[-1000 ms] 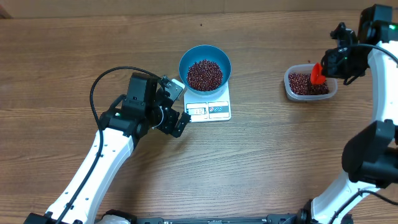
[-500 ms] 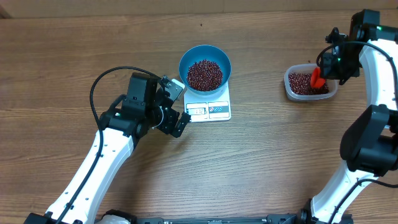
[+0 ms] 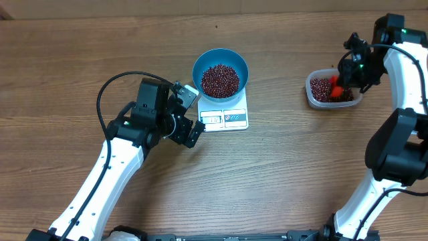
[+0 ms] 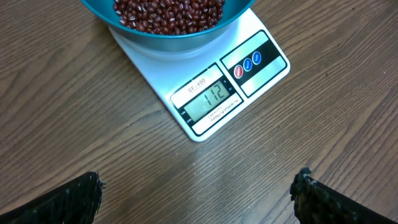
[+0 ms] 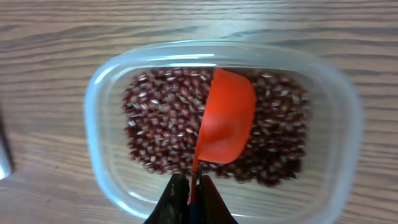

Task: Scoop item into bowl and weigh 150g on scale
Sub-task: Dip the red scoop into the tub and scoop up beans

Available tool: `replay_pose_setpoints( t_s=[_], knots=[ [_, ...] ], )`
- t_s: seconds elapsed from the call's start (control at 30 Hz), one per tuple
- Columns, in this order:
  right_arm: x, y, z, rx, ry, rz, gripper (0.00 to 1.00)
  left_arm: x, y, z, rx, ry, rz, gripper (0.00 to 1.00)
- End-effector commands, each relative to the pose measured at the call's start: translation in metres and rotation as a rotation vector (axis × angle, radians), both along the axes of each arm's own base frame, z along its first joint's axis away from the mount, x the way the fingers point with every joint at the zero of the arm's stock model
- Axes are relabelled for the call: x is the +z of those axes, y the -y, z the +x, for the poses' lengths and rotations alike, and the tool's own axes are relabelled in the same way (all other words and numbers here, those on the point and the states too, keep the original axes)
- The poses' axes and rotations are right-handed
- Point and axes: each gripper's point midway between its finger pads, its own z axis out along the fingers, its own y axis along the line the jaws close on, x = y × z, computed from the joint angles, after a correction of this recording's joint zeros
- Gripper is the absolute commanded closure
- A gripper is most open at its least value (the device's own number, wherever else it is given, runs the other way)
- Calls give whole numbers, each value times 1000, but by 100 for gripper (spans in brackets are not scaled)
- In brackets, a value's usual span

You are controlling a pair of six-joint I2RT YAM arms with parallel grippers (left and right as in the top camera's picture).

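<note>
The blue bowl [image 3: 221, 72] stands on the white scale [image 3: 226, 118] and holds a heap of maroon beans [image 3: 220, 79]; the bowl [image 4: 168, 22] and the scale [image 4: 211, 102], its display lit, fill the top of the left wrist view. My left gripper [image 3: 191, 119] rests open just left of the scale, nothing between its fingers [image 4: 68, 202]. More beans [image 5: 168, 124] lie in a clear plastic tub [image 3: 333, 90]. My right gripper [image 5: 194, 190] is shut on the thin handle of an orange scoop [image 5: 225, 118], whose cup hangs over the tub's beans [image 3: 324, 88].
The wooden table [image 3: 301, 167] runs wide around both arms. The clear tub [image 5: 99, 112] sits at the right side, well apart from the scale. A black cable [image 3: 107, 90] loops above my left arm.
My right gripper has carried the orange scoop left and down into the clear tub over the beans. The left arm has stayed still.
</note>
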Motion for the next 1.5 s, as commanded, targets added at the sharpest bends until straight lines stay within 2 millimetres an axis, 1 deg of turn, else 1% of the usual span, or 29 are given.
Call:
replay_pose_setpoints(
  t_s=[0.0,0.13,0.23,0.33,0.5,0.63,0.77,0.83,1.03,1.2,1.4,1.47],
  knots=[
    [-2,-21,-2,62,-2,104,96,-3,0,0,7,-12,-3,0],
    [-2,-26,-8,62,-25,134,96,-3,0,0,7,-12,-3,0],
    [2,-35,-7,65,-14,192,96,-3,0,0,7,-12,-3,1],
    [5,-40,-4,66,6,235,96,-3,0,0,7,-12,-3,1],
    [-2,-46,-1,62,-2,291,96,-3,0,0,7,-12,-3,0],
    [-5,-45,-3,55,-17,299,96,-3,0,0,7,-12,-3,0],
    [-4,-37,-7,28,-23,320,96,-3,0,0,7,-12,-3,0],
    [-1,-30,-8,3,-16,349,96,-3,0,0,7,-11,-3,0],
    [16,-13,-9,-44,57,503,96,-3,0,0,7,-12,-3,0],
    [27,1,-15,-69,98,582,96,-3,0,0,7,-12,-3,0],
    [29,19,-21,-118,106,600,96,-3,0,0,7,-12,-3,1],
    [33,21,-24,-105,122,622,96,-3,0,0,7,-12,-3,1]
  ],
)
